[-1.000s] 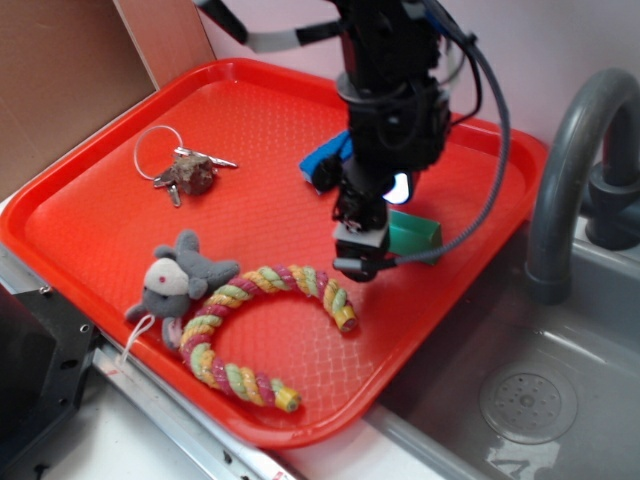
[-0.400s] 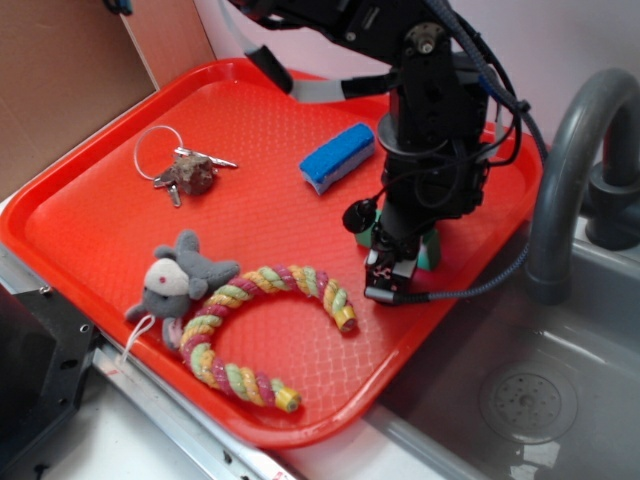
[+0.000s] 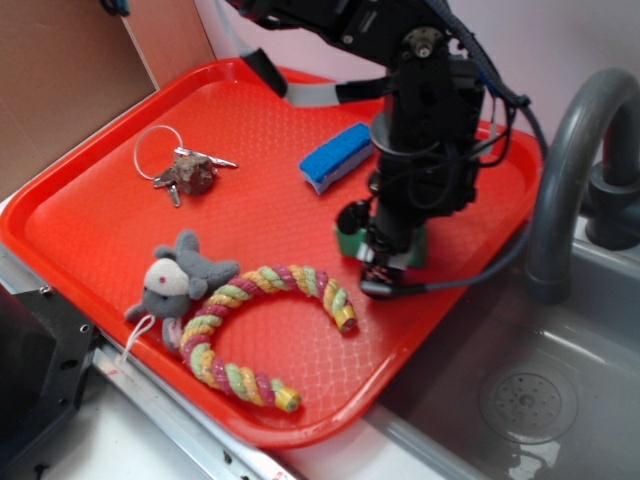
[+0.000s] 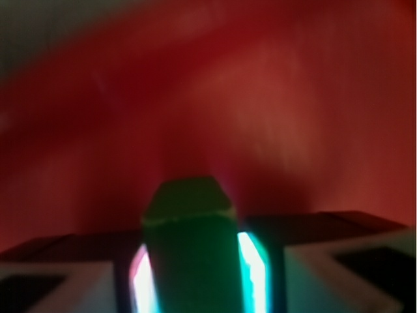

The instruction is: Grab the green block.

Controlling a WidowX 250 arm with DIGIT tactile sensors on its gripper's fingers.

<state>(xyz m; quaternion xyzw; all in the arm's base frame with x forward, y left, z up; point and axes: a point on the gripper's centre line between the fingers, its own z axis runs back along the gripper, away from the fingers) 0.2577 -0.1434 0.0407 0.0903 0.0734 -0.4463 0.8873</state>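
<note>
The green block (image 4: 189,222) sits between the two fingers of the gripper (image 3: 385,262), low over the right part of the red tray (image 3: 90,230). The fingers press its sides, closed on it. The grab looks made; whether it is lifted cannot be told. The blue block (image 3: 337,157) lies nearby.

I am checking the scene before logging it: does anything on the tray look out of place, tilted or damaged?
Nothing stands out. The green block sits between the tool's fingers, and the blue sponge, keys and rope toy lie flat on the red tray.
</note>
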